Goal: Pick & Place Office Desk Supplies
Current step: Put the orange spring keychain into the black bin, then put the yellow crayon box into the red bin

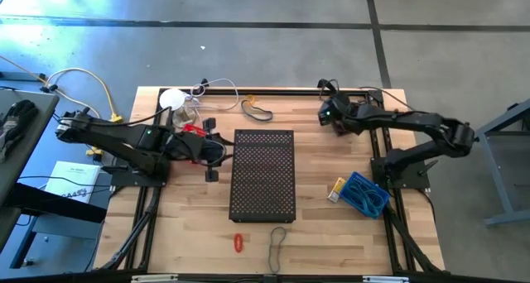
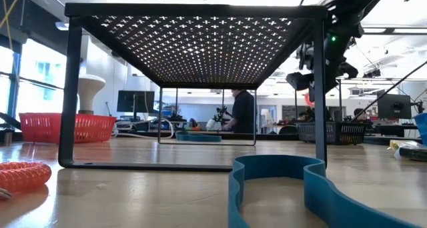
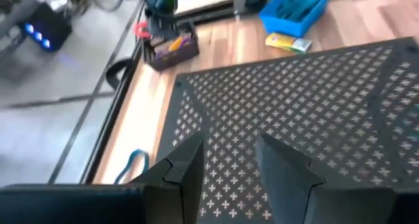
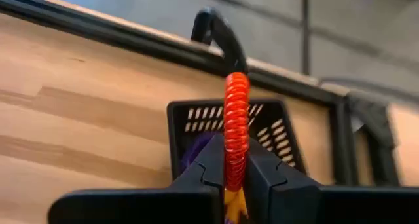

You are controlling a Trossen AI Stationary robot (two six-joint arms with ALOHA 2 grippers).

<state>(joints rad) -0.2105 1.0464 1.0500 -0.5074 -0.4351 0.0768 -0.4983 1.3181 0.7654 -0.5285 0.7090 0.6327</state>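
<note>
R hand (image 4: pixel 237 160) is pressed together on an orange-red coil loop (image 4: pixel 236 112). It pinches the loop's lower end so the coil stands up between the fingers, held above a small black basket (image 4: pixel 196 119) at the counter's far edge on the robot's right. L hand (image 3: pixel 229 152) hangs by the far-left corner of the rack with its fingers spread partway and nothing between them, so it looks to be waiting. Biggest first: the wood counter (image 1: pixel 331 242) carries everything. A black perforated rack (image 1: pixel 263 174) stands on legs in the middle w/ nothing on top. A blue tray (image 1: pixel 364 208) sits to the right of the rack near the R arm's base. Its contents are too blurred to name, and I can't tell if it's a drop spot. The basket already has purple and yellow bits inside, so part of the sorting looks done. The coil is prob. the next one in, and the release hasn't happened yet. Left out on the counter: a thin dark band (image 1: pixel 277 237) lying flat near the front edge below the rack. Another band (image 1: pixel 257 110) lies at the far edge, well apart from the first. A small yellow piece (image 1: pixel 337 188) is just beside the tray, maybe touching it. Smallest is a red loop (image 1: pixel 238 243) near the front edge, close to the dark band but apart from it. Rough guess: approx. mid-task, at least four loose items to go, plus the one in the R hand.
</note>
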